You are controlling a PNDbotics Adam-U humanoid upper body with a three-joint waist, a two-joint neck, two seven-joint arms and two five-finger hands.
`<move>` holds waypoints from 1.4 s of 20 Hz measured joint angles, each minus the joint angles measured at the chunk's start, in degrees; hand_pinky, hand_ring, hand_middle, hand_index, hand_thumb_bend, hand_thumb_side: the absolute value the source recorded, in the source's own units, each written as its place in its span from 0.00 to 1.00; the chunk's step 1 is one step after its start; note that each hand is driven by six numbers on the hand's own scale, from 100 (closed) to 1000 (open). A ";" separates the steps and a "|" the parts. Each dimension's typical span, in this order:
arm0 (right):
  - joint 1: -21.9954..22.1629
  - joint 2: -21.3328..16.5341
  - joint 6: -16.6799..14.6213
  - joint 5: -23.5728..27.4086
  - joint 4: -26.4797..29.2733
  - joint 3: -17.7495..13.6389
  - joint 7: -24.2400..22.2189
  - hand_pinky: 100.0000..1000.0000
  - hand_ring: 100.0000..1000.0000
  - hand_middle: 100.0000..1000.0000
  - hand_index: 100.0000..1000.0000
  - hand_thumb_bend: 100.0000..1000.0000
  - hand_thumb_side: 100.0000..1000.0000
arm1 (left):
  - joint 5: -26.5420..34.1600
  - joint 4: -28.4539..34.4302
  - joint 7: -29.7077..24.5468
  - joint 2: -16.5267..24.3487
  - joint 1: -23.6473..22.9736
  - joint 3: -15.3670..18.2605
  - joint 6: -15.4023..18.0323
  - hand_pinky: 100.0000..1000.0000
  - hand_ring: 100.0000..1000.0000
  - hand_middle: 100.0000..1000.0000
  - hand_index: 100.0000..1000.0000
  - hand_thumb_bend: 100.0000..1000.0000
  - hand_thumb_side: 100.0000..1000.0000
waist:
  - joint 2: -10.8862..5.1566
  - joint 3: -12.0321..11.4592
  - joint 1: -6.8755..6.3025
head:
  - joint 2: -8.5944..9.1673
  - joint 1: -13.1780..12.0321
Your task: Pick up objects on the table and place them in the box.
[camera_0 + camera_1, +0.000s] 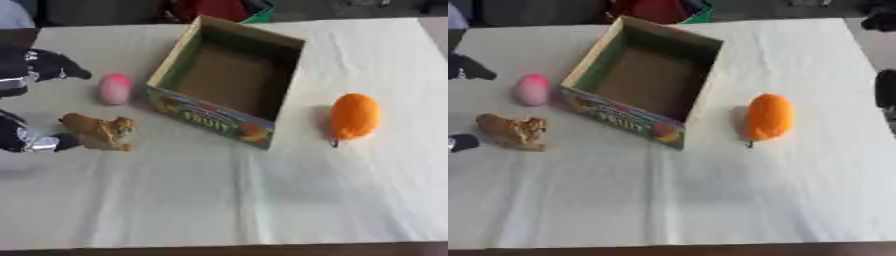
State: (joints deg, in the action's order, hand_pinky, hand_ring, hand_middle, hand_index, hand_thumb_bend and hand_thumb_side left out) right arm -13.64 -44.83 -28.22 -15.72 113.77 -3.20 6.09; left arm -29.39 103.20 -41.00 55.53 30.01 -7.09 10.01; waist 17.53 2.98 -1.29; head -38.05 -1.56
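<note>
White cloth table (219,200), wide bare front. Open box (229,75) centre; orange toy (353,116) right. Left hand (35,70), fingers spread, beside brown animal (98,131); right-eye view only: right hand (885,89), fingers unclear.

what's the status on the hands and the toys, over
Left robot hand open beside the toy tiger, not gripping. Right robot hand unreadable. Cardboard box empty; pink egg, orange plush on the table.

Left hand (35,70) cut off at frame edge; right hand (885,89) perhaps that dark sliver.
</note>
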 measured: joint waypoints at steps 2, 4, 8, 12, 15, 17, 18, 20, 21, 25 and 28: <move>0.00 0.29 0.16 0.22 0.00 -0.05 -0.16 0.73 1.00 0.69 0.84 0.00 0.76 | 0.81 -1.47 -0.86 -0.19 0.71 -0.36 -0.09 0.61 0.80 0.88 0.96 0.19 0.36 | 0.17 0.29 0.00 | 0.05 -0.20; -0.06 0.39 0.32 0.30 0.00 -0.15 -0.30 0.72 1.00 0.68 0.84 0.00 0.76 | 1.51 -2.82 -1.84 -0.51 1.30 -0.84 -0.07 0.61 0.80 0.87 0.96 0.20 0.38 | 0.24 0.42 -0.01 | 0.10 -0.41; -0.51 0.82 0.92 0.66 0.00 -0.33 -0.41 0.72 1.00 0.68 0.84 0.00 0.75 | 2.71 -5.08 -3.94 -0.81 1.88 -1.56 -0.24 0.62 0.79 0.87 0.96 0.20 0.40 | 0.40 0.51 -0.02 | 0.12 -0.73; -0.54 1.13 1.81 0.93 0.00 -0.35 -0.36 0.72 1.00 0.67 0.83 0.00 0.76 | 3.71 -7.33 -6.04 -1.43 2.46 -2.10 -0.89 0.62 0.79 0.85 0.95 0.23 0.43 | 0.49 0.65 -0.05 | 0.29 -0.90; -0.58 1.44 2.35 1.24 0.00 -0.47 -0.23 0.72 1.00 0.67 0.83 0.00 0.76 | 3.70 -9.60 -7.61 -2.18 2.98 -2.70 -1.24 0.62 0.79 0.84 0.94 0.25 0.45 | 0.56 1.00 -0.05 | 0.35 -1.05; -0.70 1.67 2.58 1.28 0.00 -0.60 -0.16 0.72 1.00 0.67 0.83 0.00 0.76 | 3.55 -11.20 -8.18 -2.68 3.46 -2.98 -1.38 0.62 0.79 0.84 0.93 0.25 0.44 | 0.63 1.09 -0.05 | 0.39 -1.16; -0.74 1.80 2.73 1.30 0.00 -0.65 -0.15 0.72 1.00 0.67 0.83 0.00 0.77 | 3.38 -11.97 -8.33 -2.92 3.71 -3.02 -1.40 0.62 0.78 0.83 0.93 0.25 0.44 | 0.69 1.19 -0.05 | 0.41 -1.25; -0.78 1.92 3.04 1.39 0.00 -0.67 -0.21 0.72 1.00 0.66 0.83 0.00 0.77 | 2.98 -13.30 -8.36 -3.59 4.34 -3.28 -1.42 0.62 0.78 0.83 0.92 0.24 0.45 | 0.80 1.28 -0.06 | 0.53 -1.36; -0.81 2.12 3.24 1.47 0.00 -0.69 -0.23 0.72 1.00 0.66 0.83 0.00 0.77 | 2.71 -13.85 -8.35 -3.88 4.53 -3.40 -1.41 0.62 0.78 0.83 0.92 0.24 0.45 | 0.83 1.31 -0.07 | 0.60 -1.39; -0.81 2.71 3.87 1.72 0.00 -0.93 -0.30 0.72 1.00 0.65 0.82 0.00 0.78 | 1.97 -15.13 -8.16 -4.78 5.03 -4.10 -1.19 0.62 0.78 0.83 0.91 0.22 0.45 | 0.91 1.61 -0.10 | 0.81 -1.55; -0.81 2.84 4.21 1.74 0.00 -1.05 -0.38 0.72 1.00 0.65 0.82 0.00 0.78 | 1.49 -15.68 -8.20 -5.26 5.26 -4.49 -1.08 0.62 0.78 0.82 0.91 0.22 0.46 | 1.03 1.68 -0.18 | 0.86 -1.76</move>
State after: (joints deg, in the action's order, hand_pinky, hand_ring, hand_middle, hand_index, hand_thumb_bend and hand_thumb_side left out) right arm -14.45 -42.00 -24.01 -13.98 113.77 -4.25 5.71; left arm -27.90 87.52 -49.20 50.27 35.27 -11.58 8.93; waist 18.57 4.66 -1.47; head -37.19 -3.32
